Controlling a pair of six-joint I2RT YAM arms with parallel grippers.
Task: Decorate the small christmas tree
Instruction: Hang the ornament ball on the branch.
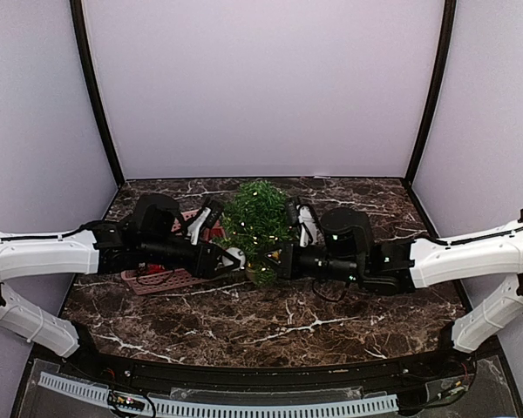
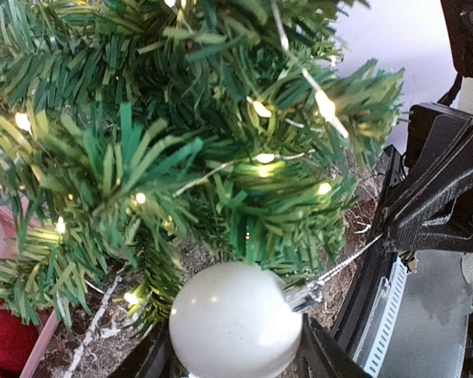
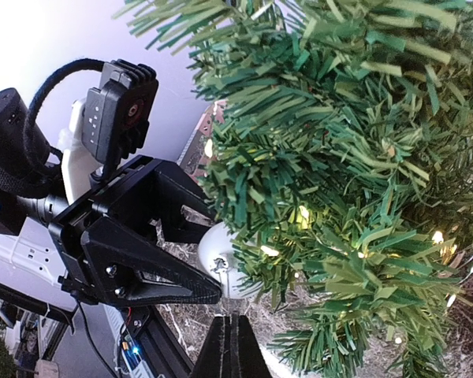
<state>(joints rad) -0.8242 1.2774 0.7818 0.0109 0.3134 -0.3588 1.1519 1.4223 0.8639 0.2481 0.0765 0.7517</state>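
The small christmas tree (image 1: 258, 222), green with lit warm lights, stands mid-table between both arms. My left gripper (image 1: 227, 259) is half open around a white ball ornament (image 2: 235, 321), held under the tree's lower branches (image 2: 221, 181). The ball's silver cap (image 2: 303, 296) trails a thin silver string (image 2: 355, 256) to my right gripper (image 1: 276, 259). In the right wrist view, my right gripper (image 3: 231, 324) is shut on that string just below the ball (image 3: 214, 253), and one of my left gripper's black fingers (image 3: 154, 279) lies against the ball.
A pink basket (image 1: 157, 279) lies behind my left arm, left of the tree, with red balls (image 2: 6, 340) in it. The marble table (image 1: 270, 322) is walled by lilac panels at the back and both sides.
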